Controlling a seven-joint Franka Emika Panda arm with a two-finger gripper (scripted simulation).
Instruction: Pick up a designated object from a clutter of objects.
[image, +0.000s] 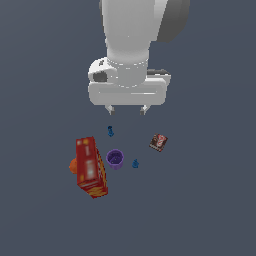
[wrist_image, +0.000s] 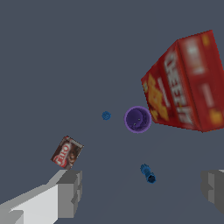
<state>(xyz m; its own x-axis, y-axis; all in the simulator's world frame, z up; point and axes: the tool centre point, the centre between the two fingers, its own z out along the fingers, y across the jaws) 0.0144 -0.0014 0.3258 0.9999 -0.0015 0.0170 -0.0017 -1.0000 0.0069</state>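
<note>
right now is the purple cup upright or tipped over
Upright. The purple cup shows its round open mouth facing up in both views, standing apart from the red carton. It appears empty.

A small, flat, dark-brown rectangular box (image: 158, 142) (wrist_image: 66, 152) lies face up on the grey floor, turned at a slant. Its face carries a red-and-white label. It sits alone at the exterior view's right, well apart from the other items. The clutter lies toward the exterior view's left: a large red carton (image: 91, 167) (wrist_image: 188, 83) with yellow and white print, a purple cup (image: 115, 159) (wrist_image: 138, 119) standing upright just beside it, an orange item (image: 73, 166) partly hidden behind the carton, and 2 tiny blue pieces (image: 110, 131) (wrist_image: 148, 173) flanking the cup.
</note>
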